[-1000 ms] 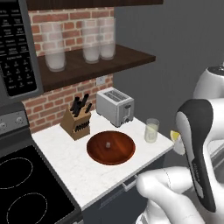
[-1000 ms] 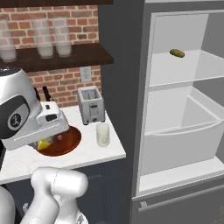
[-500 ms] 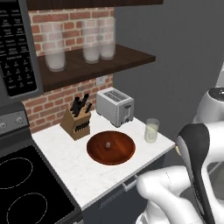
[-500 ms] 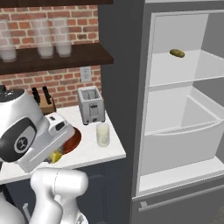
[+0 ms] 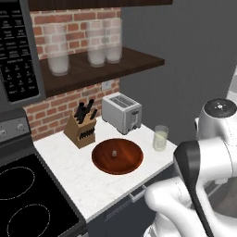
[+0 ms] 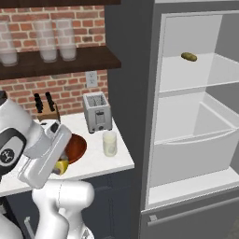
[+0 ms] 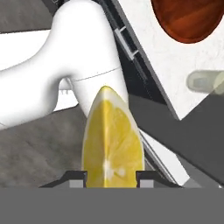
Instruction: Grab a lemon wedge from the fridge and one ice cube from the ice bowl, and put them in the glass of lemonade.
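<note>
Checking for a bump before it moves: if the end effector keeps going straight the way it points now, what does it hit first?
Probably the robot's own white body; the end effector, shut on the bright yellow lemon wedge, points down past the white marble counter's edge. Depth is unclear.

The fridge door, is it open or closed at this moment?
Open. The right base view looks straight into the fridge: its white shelves and drawer are exposed, with an olive-green oblong item lying on the top shelf.
</note>
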### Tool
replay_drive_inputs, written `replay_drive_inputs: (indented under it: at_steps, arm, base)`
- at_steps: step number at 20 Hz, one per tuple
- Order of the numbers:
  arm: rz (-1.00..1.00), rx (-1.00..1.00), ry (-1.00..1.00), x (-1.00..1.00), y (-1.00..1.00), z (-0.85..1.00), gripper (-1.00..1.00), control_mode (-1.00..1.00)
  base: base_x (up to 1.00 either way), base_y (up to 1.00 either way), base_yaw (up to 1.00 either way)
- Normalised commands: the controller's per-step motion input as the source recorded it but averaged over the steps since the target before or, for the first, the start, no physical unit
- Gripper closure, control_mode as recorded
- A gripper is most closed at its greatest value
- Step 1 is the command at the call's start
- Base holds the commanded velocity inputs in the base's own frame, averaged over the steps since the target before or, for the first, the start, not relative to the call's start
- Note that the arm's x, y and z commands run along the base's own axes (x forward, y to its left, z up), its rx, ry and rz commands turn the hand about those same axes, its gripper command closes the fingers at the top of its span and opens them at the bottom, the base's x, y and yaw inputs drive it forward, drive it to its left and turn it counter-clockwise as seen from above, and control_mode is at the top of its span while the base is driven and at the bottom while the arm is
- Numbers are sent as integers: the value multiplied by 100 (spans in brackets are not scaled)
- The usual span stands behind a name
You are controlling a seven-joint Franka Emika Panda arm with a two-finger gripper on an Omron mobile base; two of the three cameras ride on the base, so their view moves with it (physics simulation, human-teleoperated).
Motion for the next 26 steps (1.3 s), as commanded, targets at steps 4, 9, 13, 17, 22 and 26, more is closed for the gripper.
replay_drive_inputs:
  at_steps: [4,9,13,17,22,26]
  arm:
    - [33,-31,6,0,0,0,100,-100]
    - [35,-31,4,0,-7,0,100,-100]
    - [38,-28,0,0,-16,0,100,-100]
    - [38,-26,0,0,-17,0,100,-100]
    - [36,-25,0,0,-13,0,100,-100]
    - [35,-28,1,0,-1,-3,100,-100]
  base:
    - [0,0,0]
    - [0,0,0]
    - [0,0,0]
    - [0,0,0]
    - [0,0,0]
    - [0,0,0]
